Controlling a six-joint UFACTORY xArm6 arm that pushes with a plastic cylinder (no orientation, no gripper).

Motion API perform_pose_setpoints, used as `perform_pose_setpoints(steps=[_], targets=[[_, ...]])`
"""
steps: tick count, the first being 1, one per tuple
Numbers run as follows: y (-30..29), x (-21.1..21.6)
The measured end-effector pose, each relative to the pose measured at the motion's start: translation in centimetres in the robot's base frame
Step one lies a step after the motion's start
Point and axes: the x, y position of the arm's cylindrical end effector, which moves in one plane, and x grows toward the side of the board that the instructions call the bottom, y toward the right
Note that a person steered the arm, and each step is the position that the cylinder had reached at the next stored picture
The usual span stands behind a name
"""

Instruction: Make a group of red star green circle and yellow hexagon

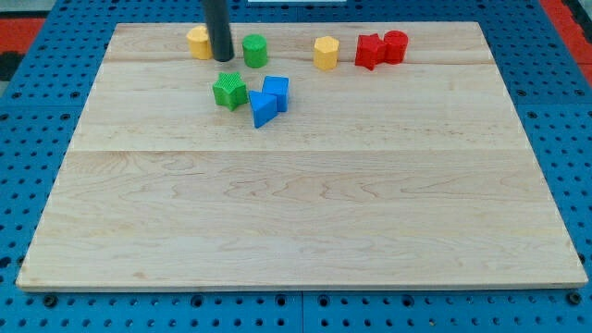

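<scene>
The green circle (255, 50) stands near the view's top, left of centre. My tip (223, 59) rests just left of it, between it and a yellow block (198, 42) whose shape is partly hidden by the rod. The yellow hexagon (326, 53) sits to the right of the green circle. The red star (370, 51) lies right of the hexagon, touching a red round block (396, 45).
A green star-like block (229, 91) sits below my tip. A blue cube (277, 91) and a blue triangle (262, 109) touch each other just right of it. The wooden board (296, 213) lies on a blue pegboard.
</scene>
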Motion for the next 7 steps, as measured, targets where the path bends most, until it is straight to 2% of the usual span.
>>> perform_pose_setpoints(steps=[1, 3, 5, 7], targets=[[3.4, 0.0], [0.0, -1.5], [7.4, -2.1], [11.6, -1.6]])
